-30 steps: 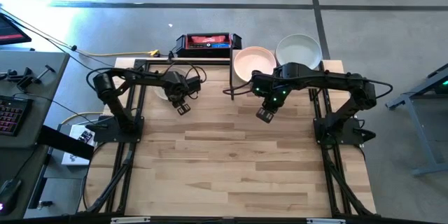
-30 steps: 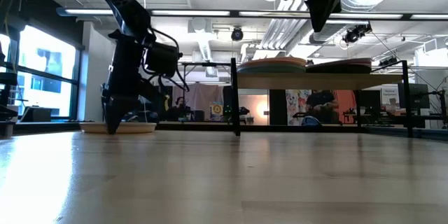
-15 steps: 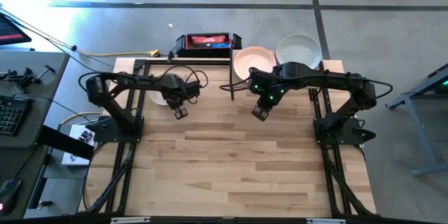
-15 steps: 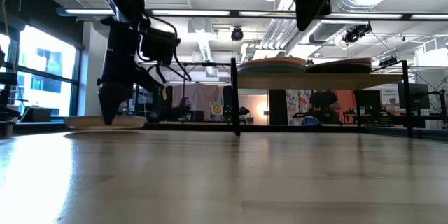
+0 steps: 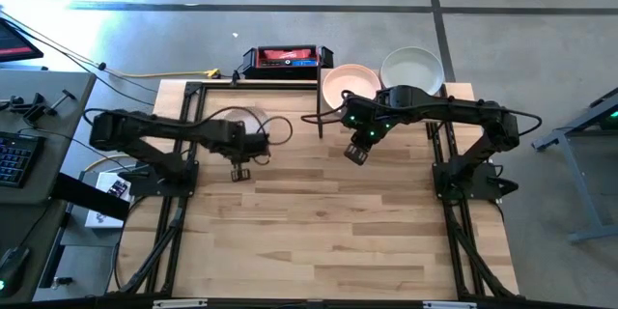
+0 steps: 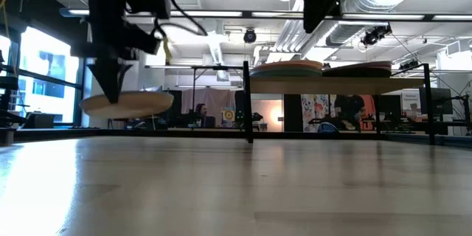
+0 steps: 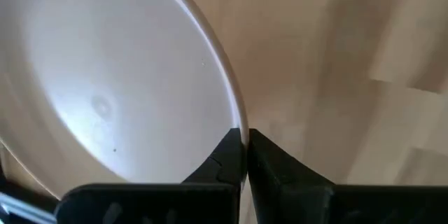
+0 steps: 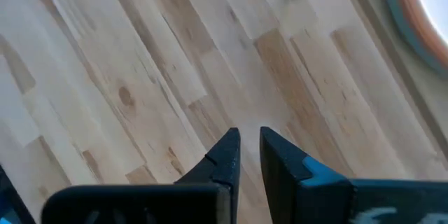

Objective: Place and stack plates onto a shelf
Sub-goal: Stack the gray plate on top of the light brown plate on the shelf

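My left gripper (image 7: 243, 147) is shut on a cream plate (image 7: 105, 91), which hangs above the table's far left part (image 6: 127, 103) and is partly hidden under the arm in the high view (image 5: 230, 118). My right gripper (image 8: 250, 140) hovers over bare wood in front of the shelf (image 5: 355, 153), its fingers a narrow gap apart, touching nothing. The shelf (image 6: 324, 85) stands at the far right edge on black legs. A peach-topped stack of plates (image 5: 350, 85) and a white-topped one (image 5: 412, 70) rest on it. My left gripper pinches the plate's raised rim (image 7: 240, 127) between its two fingers, one inside the rim and one outside. The fingers (image 6: 110, 88) come from above, pointing down. The plate is lifted clear of the table and stays about level.
A red and black box (image 5: 285, 58) sits just beyond the far edge, with cables beside it. The shelf's black leg (image 6: 246, 103) stands between the two arms. The near half of the tabletop (image 5: 328, 241) is bare wood.
My left gripper has risen with the plate and moved toward the table's near-left. The plate, resting on the table a second ago, is now lifted clear. My right gripper has drifted slightly toward the left.
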Controlling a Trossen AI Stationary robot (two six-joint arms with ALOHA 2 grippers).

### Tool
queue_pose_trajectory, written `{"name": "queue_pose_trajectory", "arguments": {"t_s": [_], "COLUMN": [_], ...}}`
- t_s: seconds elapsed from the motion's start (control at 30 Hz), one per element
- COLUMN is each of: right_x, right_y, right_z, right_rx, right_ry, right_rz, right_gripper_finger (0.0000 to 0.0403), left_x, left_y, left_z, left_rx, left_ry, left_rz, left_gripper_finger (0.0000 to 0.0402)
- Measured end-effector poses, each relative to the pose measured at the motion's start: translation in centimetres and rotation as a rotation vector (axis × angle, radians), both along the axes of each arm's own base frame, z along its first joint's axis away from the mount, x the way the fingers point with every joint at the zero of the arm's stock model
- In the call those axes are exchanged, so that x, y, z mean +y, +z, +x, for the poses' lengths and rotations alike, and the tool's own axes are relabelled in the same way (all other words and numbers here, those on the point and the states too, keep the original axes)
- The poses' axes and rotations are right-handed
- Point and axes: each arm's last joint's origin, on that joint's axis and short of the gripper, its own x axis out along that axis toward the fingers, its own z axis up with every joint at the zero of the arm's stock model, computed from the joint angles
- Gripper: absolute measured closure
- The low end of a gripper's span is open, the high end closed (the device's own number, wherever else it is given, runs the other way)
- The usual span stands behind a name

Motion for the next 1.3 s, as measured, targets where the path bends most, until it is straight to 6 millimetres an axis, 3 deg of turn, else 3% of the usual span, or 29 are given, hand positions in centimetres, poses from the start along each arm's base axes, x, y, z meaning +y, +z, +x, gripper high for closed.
{"name": "queue_pose_trajectory", "arguments": {"t_s": [0.33, 0.53, 0.6, 0.87, 1.3], "right_x": [0.0, -0.2, -0.4, -1.5, -1.8], "right_y": [0.2, 0.5, 0.9, 1.8, 1.9], "right_z": [0.5, 1.3, 1.9, 3.0, 3.1], "right_rx": [-0.05, -0.145, -0.21, -0.381, -0.411], "right_ry": [0.049, 0.034, -0.049, -0.245, -0.303], "right_rz": [-0.014, -0.033, -0.052, -0.005, -0.01], "right_gripper_finger": [0.0348, 0.0295, 0.0279, 0.0259, 0.0258], "left_x": [-5.1, -7.0, -7.5, -8.3, -8.2], "left_y": [1.9, 3.4, 4.0, 6.0, 6.9], "left_z": [0.3, 1.4, 1.8, 3.1, 3.8], "left_rx": [-0.034, -0.023, -0.02, -0.018, 0.03], "left_ry": [-0.398, -0.622, -0.686, -0.872, -1.041], "left_rz": [0.076, 0.215, 0.257, 0.371, 0.51], "left_gripper_finger": [0.04, 0.04, 0.04, 0.04, 0.04]}}
